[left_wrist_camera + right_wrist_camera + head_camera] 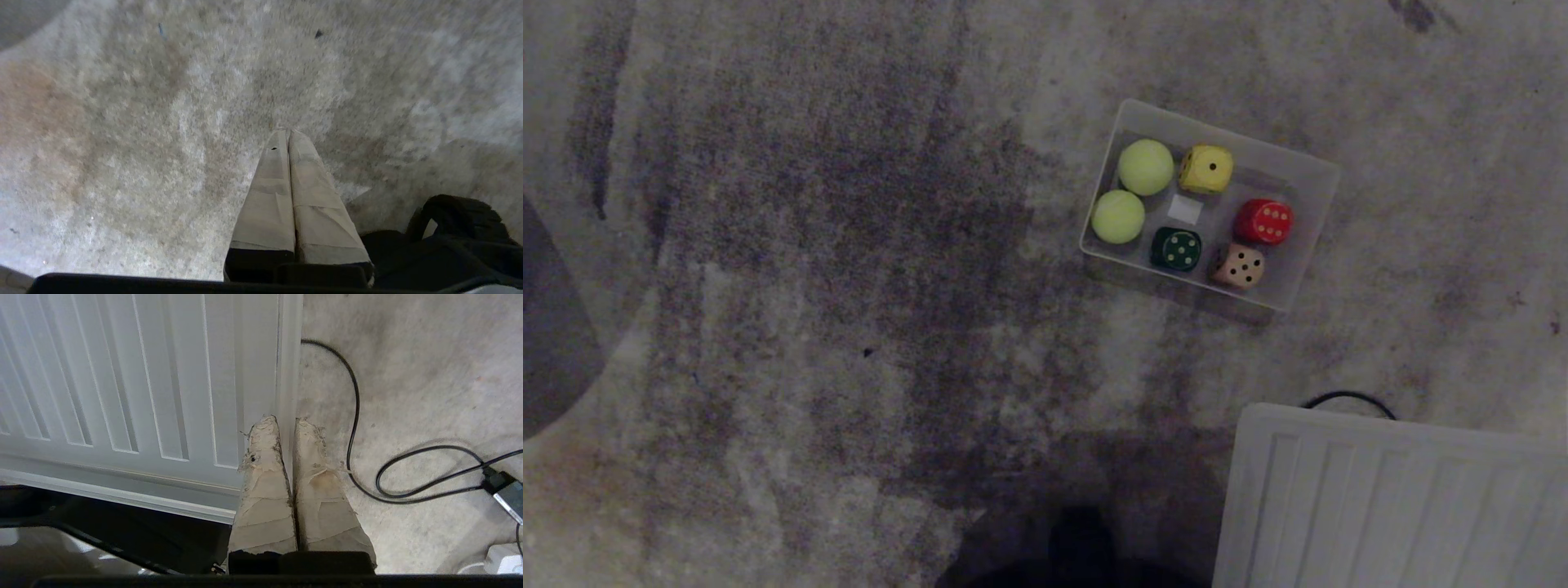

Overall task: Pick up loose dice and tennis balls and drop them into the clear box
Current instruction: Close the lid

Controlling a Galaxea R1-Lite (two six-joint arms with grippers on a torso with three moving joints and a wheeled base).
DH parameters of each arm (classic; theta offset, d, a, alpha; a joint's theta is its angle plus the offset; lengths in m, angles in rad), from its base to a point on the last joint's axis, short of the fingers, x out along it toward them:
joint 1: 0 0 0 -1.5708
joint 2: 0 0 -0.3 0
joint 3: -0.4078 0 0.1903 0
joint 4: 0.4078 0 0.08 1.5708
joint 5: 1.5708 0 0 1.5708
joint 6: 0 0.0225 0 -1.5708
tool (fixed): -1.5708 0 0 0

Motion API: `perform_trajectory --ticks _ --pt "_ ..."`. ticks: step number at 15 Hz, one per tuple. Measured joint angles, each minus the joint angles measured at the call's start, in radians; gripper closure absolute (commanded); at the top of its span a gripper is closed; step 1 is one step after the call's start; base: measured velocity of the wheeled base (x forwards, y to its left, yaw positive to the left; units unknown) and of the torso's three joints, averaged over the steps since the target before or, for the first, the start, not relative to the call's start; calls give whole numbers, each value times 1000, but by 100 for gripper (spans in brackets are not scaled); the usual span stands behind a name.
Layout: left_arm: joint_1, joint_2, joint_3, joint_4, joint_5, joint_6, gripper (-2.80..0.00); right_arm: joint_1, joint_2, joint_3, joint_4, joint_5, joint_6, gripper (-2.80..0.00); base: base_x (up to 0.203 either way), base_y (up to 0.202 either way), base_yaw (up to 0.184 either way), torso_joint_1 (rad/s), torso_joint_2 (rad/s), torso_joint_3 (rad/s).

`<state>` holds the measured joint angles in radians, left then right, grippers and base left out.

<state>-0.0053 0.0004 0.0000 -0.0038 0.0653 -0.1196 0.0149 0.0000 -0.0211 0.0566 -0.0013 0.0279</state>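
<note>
Left gripper (289,136): long tapering fingers wearing smooth beige tape, black mount showing behind. Right gripper (286,422): same beige tape, fraying and peeling at tips, black base.

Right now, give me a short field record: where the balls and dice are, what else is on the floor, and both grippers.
clear box: on the carpet, upright
tennis balls: two, both inside the box
dice: yellow, red, dark green and tan, all inside the box
loose items on the carpet: none seen
ribbed lid: flat on the carpet, near side
left gripper: shut, empty, over bare carpet
right gripper: shut, empty, at the lid's edge
cable: beside the lid
</note>
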Motion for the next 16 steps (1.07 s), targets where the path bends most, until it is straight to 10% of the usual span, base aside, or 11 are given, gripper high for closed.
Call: perform_trajectory --ticks 16 --pt "0 0 0 0 0 -1 0 -10 229 -182 -30 -35 144 0 0 0 0 0 1 -40"
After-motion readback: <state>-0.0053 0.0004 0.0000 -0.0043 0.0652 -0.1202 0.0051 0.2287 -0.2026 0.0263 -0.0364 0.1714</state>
